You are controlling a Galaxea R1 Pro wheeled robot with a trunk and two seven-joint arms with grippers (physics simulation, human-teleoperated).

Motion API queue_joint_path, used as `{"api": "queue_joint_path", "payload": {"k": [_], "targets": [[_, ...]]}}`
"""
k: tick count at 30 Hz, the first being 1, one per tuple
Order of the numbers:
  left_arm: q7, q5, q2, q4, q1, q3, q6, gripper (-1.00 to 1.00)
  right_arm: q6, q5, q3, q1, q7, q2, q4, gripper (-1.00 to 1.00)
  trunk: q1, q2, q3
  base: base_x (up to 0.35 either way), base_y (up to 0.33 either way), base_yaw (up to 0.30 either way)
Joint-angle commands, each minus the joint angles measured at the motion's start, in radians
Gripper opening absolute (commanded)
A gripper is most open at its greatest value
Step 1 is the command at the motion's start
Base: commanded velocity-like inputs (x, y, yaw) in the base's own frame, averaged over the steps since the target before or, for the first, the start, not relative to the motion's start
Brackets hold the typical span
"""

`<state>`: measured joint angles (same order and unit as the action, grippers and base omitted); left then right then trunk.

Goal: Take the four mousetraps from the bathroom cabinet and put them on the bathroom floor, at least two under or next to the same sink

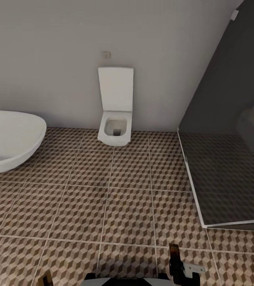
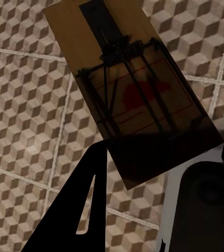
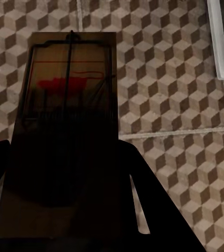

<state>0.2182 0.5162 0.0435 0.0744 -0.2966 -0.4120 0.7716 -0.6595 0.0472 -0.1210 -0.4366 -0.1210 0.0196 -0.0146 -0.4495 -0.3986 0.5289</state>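
I am out on the bathroom floor point(image 1: 115, 206), its cube-patterned tiles running from me to the far wall, with the white bathtub point(image 1: 7, 139) at the left, the toilet point(image 1: 115, 119) straight ahead and the dark glass shower screen point(image 1: 230, 119) to the right. My left gripper point(image 2: 138, 173) grasps one mousetrap point(image 2: 133, 94) by its near end, and my right gripper point(image 3: 64, 210) grasps another mousetrap point(image 3: 64, 105) the same way, both held above the tiles. I judge the job partway: neither trap is set down yet, and I still have to reach the sink.
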Motion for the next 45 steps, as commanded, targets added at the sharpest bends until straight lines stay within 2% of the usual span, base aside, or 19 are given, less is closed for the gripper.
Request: {"api": "queue_joint_path", "payload": {"k": [1, 45], "targets": [[0.008, -0.001, -0.001, 0.003, -0.001, -0.008, 0.003, -1.0, -0.003, 0.003, -0.006, -0.001, -0.003, 0.0, 0.001, -1.0, -0.001, -0.001, 0.0, 0.0, 0.0, 0.001], [0.008, -0.001, -0.001, 0.003, -0.001, -0.008, 0.003, -1.0, -0.003, 0.003, -0.006, -0.001, -0.003, 0.0, 0.001, -1.0, -0.001, -0.001, -0.071, 0.0, 0.0, 0.0]]}}
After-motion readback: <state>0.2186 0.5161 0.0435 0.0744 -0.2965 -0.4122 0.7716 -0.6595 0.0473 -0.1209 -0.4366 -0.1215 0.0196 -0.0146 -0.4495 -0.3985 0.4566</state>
